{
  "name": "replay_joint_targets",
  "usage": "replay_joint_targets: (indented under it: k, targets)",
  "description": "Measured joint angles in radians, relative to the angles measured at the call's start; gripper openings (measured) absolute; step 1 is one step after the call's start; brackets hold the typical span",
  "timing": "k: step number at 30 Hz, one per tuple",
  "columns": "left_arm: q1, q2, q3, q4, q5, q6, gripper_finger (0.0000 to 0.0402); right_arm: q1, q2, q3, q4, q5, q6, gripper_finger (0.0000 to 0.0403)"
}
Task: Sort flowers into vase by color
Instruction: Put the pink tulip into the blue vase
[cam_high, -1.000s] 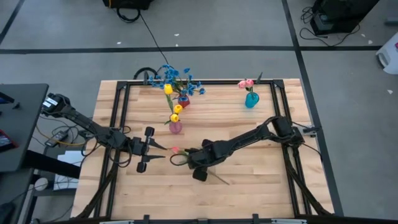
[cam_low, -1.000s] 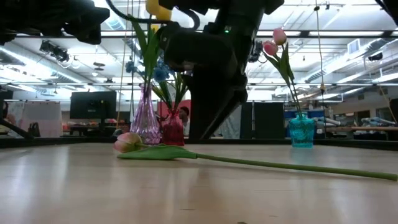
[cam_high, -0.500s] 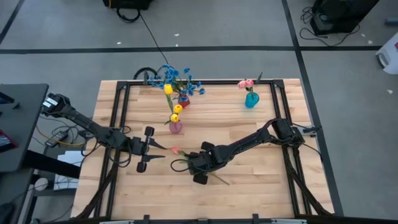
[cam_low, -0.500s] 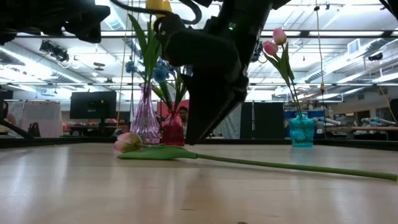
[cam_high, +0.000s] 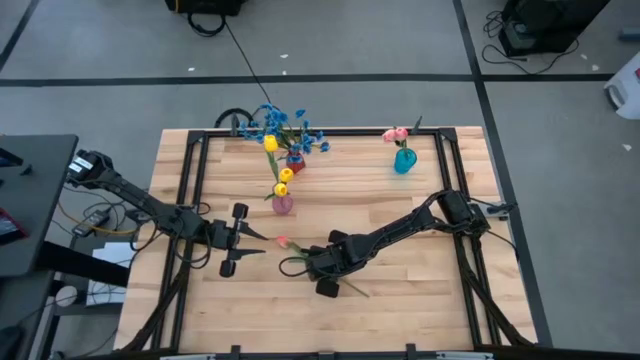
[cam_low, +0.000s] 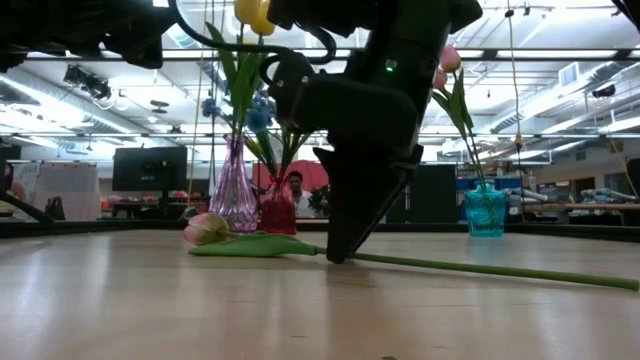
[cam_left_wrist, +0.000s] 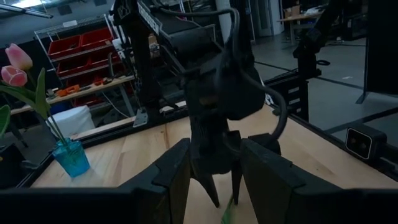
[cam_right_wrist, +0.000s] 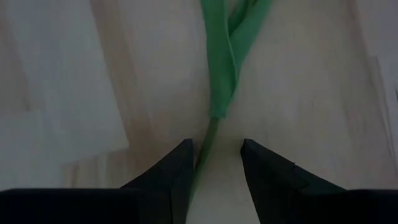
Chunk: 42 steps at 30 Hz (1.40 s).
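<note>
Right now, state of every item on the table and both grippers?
Pink tulip: lying flat on the table, stem between the right gripper's fingers.
Right gripper: open, lowered astride the stem.
Left gripper: open, holding nothing, waiting left of the tulip.
Purple vase: upright, yellow tulips.
Red vase: upright, blue sprays.
Teal vase: upright, pink tulips.

Even overhead light w/ soft shadows; ceiling lamps (cam_low: 600, 91) glare; right wrist view blurred.

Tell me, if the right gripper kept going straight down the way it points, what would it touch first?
Most likely the green stem of the pink tulip lying on the table. The right gripper is open and pointing down, with that stem running between its fingers. The tabletop comes right under it.
</note>
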<state>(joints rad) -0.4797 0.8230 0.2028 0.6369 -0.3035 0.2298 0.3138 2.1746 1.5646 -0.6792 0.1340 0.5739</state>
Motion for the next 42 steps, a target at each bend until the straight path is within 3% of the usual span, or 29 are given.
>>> replay_joint_targets:
  k: [6, 14, 21, 26, 33, 39, 42]
  targets:
    - [0.0, 0.0, 0.0, 0.0, 0.0, 0.0, 0.0147, -0.002, 0.0, 0.0, -0.003, -0.005, 0.003, 0.0119]
    - [0.0, 0.0, 0.0, -0.003, 0.0, 0.0, 0.0147, -0.02, -0.005, -0.032, 0.033, -0.013, 0.01, 0.0011]
    - [0.0, 0.0, 0.0, -0.004, 0.0, 0.0, 0.0147, -0.031, -0.02, -0.053, 0.014, -0.054, 0.043, 0.0009]
    - [0.0, 0.0, 0.0, -0.005, 0.0, 0.0, 0.0147, -0.032, -0.1, -0.064, -0.069, -0.026, 0.033, 0.0005]
    - [0.0, 0.0, 0.0, -0.005, 0.0, -0.002, 0.0147, -0.032, -0.25, -0.062, -0.351, 0.109, 0.18, 0.0005]
    - [0.0, 0.0, 0.0, -0.006, 0.0, -0.007, 0.0147, -0.026, -0.351, -0.059, -0.693, 0.181, 0.507, 0.0005]
    - [0.0, 0.0, 0.0, -0.006, 0.0, -0.014, 0.0147, -0.018, -0.386, -0.063, -0.898, 0.152, 0.732, 0.0005]
